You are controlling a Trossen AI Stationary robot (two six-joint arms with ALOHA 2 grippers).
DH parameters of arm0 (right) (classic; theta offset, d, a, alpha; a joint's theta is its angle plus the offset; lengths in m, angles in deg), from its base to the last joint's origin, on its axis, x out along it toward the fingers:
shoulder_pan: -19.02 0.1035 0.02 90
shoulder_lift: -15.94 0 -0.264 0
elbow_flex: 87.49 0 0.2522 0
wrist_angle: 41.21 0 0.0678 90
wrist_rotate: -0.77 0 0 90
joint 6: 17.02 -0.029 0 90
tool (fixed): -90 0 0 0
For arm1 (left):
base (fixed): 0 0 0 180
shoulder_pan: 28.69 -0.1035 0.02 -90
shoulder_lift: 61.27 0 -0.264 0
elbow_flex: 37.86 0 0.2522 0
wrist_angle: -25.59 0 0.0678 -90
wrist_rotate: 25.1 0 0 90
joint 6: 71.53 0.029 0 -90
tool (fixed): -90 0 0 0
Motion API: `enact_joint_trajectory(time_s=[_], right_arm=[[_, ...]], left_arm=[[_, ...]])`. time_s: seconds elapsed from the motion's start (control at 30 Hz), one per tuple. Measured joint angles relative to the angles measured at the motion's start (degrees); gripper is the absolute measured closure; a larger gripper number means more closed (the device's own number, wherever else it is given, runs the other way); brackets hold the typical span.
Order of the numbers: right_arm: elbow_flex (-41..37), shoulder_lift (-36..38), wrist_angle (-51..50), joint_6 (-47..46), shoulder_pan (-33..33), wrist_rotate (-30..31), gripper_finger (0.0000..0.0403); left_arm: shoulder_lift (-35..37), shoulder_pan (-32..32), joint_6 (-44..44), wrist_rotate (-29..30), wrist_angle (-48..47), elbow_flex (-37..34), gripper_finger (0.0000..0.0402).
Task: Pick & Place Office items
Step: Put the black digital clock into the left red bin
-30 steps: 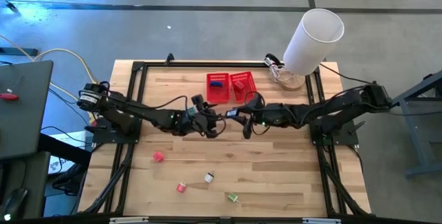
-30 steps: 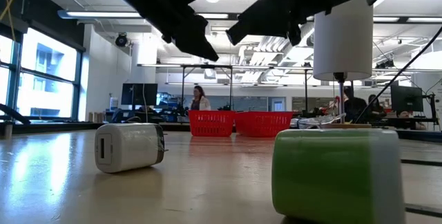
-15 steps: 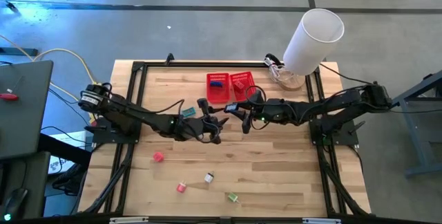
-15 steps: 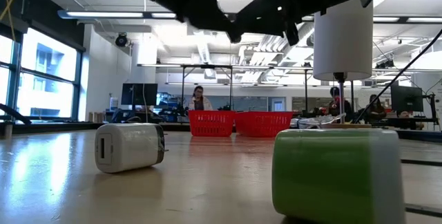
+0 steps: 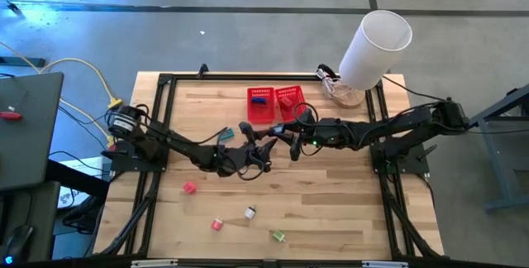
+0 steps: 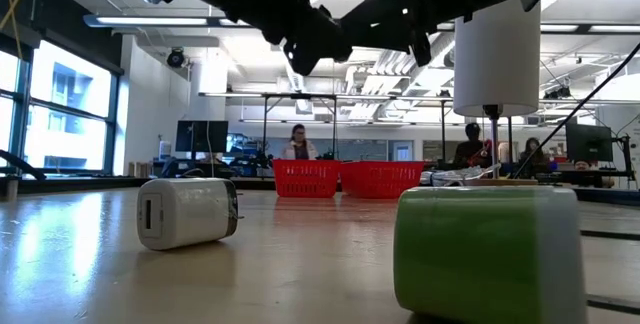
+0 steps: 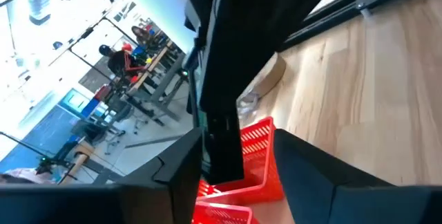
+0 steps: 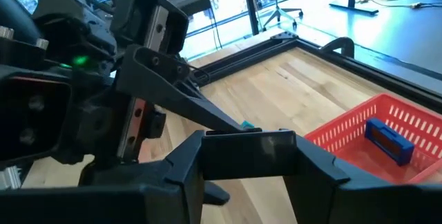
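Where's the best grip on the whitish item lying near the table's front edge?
Probably its middle, from straight above, fingers closing across the short width. The whitish item lies on its side, long and low on the table, apart from the green item, so there is room around it.

Light wooden table point(image 5: 331, 193) framed by black rails. At the far edge, two red mesh baskets point(image 5: 276, 103) side by side; near the far right corner, a big white cylinder point(image 5: 374, 49). Toward the near edge, well apart from the baskets: pink item point(image 5: 189, 188), red-white item point(image 5: 217, 224), whitish item point(image 5: 250, 212), green item point(image 5: 278, 236).
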Motion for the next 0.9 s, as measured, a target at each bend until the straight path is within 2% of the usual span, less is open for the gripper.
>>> enact_joint_trajectory(time_s=[0.33, 0.57, 0.7, 0.9], right_arm=[[0.0, 0.0, -0.2, -0.2, 0.0, 0.2, 0.0257], [0.0, 0.0, -0.6, 0.1, 0.0, -1.0, 0.0247], [0.1, 0.0, -1.5, 0.8, 0.1, -0.9, 0.0207], [0.1, 0.3, -2.4, 6.2, 1.5, 3.0, 0.0144]], left_arm=[[0.0, 0.3, 0.3, 1.9, 0.2, 0.0, 0.0350], [0.0, 0.6, 0.2, 2.0, 0.0, 0.0, 0.0354], [0.0, 1.1, 1.2, 3.2, -0.2, 0.0, 0.0354], [0.0, 1.8, 3.3, 5.2, -1.4, 0.0, 0.0354]])
